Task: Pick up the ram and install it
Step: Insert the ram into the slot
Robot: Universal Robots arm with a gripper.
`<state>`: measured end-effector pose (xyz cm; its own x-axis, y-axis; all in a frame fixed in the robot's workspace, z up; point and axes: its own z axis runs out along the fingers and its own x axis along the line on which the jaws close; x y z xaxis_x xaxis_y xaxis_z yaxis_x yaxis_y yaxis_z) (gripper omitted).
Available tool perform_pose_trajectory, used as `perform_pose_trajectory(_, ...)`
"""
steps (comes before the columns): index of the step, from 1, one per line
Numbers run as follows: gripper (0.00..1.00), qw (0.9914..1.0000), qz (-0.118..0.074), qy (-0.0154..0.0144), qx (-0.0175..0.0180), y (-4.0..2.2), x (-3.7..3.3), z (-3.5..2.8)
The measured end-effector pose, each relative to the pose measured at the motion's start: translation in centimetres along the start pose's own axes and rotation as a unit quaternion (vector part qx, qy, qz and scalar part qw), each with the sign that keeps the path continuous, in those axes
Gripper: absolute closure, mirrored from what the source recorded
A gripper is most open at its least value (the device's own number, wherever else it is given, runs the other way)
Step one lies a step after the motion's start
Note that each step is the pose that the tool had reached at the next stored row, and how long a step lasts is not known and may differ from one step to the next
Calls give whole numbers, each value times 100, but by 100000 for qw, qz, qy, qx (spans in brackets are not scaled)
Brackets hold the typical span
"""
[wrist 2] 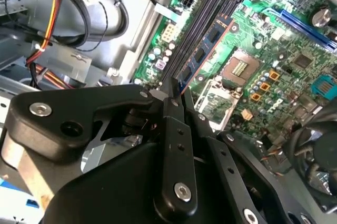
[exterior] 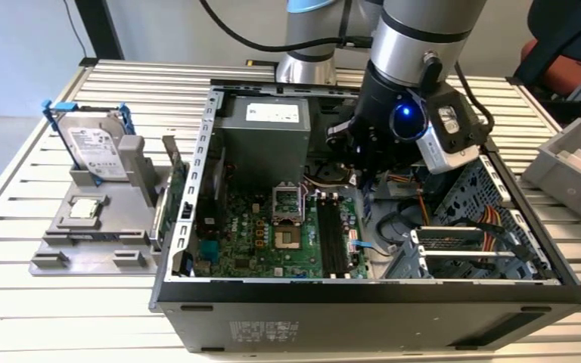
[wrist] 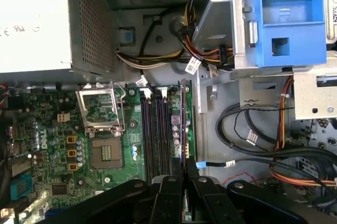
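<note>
A: Claw (wrist 2: 174, 90) is down inside the open computer case (exterior: 371, 291), over the far end of the board. In both wrist views its two black fingers (wrist: 171, 195) are pressed onto the ram (wrist 2: 202, 53), pinching it by one end, edge-on.

B: Where does the stick sit against the slots?

A: In the second wrist view it hangs lengthwise above the memory slots (wrist 2: 197, 21), roughly parallel to them, dark chips on its face showing. In the first wrist view it reads as a thin upright blade (wrist: 182, 124) just beside the slot nearest the case wall, on the side away from the processor socket (wrist: 105, 153).

B: Seated?

A: Can't say it is. It appears to ride above the slots, not in one. Whether its lower edge touches a slot, I can't tell. The slots I can see look empty.

B: So progress?

A: My judgement: pickup done, stick carried into the case and lined up with the slot bank. Pressing home and latching are left.

B: Anything else noted?

A: Processor socket open and bare. Outside the case, on the slatted worktop (exterior: 28, 318), a grey holder (exterior: 88, 242) carries a hard drive (exterior: 97, 147) standing upright.
</note>
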<state>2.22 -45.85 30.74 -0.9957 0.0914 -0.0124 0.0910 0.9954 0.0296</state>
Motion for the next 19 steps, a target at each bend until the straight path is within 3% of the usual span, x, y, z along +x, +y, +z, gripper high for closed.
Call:
perform_pose_trajectory(5,100,100000,-108,-1,9,-8,1,66)
perform_pose_trajectory(14,100,99954,-3041,163,-20,-32,-4,197)
perform_pose_trajectory(19,100,99952,-3093,157,192,-44,41,282)
